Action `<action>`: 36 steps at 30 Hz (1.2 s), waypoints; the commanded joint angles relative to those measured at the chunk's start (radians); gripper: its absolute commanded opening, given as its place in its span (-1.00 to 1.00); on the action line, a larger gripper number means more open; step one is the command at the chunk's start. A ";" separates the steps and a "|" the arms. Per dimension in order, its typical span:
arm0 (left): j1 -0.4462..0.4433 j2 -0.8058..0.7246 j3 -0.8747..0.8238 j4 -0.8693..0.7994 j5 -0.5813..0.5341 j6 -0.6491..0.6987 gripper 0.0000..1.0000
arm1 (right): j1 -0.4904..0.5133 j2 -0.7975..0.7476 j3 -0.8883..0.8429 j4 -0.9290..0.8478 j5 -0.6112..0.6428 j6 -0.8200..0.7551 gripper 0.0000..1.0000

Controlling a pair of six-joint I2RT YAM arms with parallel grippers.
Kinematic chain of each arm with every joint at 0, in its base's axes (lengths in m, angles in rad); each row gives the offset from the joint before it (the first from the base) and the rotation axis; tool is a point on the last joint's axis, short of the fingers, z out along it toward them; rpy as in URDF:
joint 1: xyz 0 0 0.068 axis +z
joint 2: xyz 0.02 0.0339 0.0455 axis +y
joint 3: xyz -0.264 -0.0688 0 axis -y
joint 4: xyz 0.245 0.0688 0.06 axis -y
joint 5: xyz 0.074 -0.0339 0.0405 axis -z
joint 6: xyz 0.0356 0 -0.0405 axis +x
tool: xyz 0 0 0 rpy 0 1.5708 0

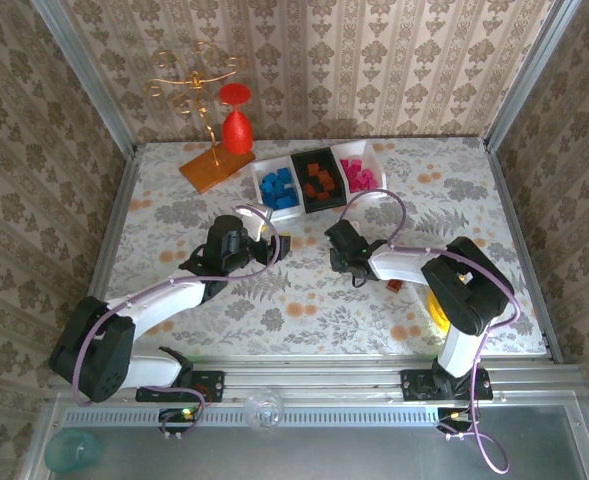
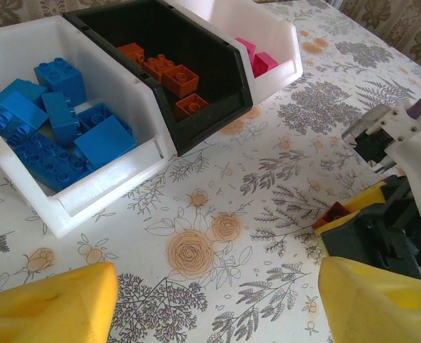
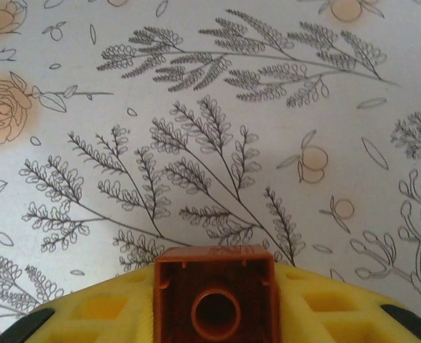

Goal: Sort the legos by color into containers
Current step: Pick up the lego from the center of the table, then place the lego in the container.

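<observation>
Three bins stand in a row at the back: a white bin (image 1: 279,187) (image 2: 88,193) with blue legos (image 2: 60,121), a black bin (image 1: 319,180) (image 2: 217,107) with orange-brown legos (image 2: 169,71), and a white bin (image 1: 357,172) (image 2: 281,43) with pink legos (image 2: 256,61). My right gripper (image 1: 337,243) (image 3: 214,314) is shut on an orange-brown brick (image 3: 214,293) (image 2: 334,212), hollow underside facing the camera, low over the table. My left gripper (image 1: 277,243) (image 2: 217,307) is open just in front of the bins, nothing between its yellow fingers (image 2: 49,307). Another orange-brown brick (image 1: 395,287) lies on the table.
A flat orange board (image 1: 212,168) with a gold wire stand and a red cup shape (image 1: 236,125) sits at the back left. A yellow packet (image 1: 436,308) lies under the right arm. The two grippers are close together mid-table.
</observation>
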 commanded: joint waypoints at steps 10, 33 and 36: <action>-0.003 0.019 -0.017 0.054 0.031 -0.002 0.52 | -0.028 -0.083 0.047 0.113 -0.093 -0.022 -0.44; -0.036 0.067 -0.058 0.107 -0.250 -0.013 0.54 | -0.214 0.416 0.744 0.042 -0.230 0.015 -0.32; -0.042 0.069 -0.061 0.118 -0.253 -0.011 0.55 | -0.217 0.445 0.785 0.017 -0.235 0.011 -0.24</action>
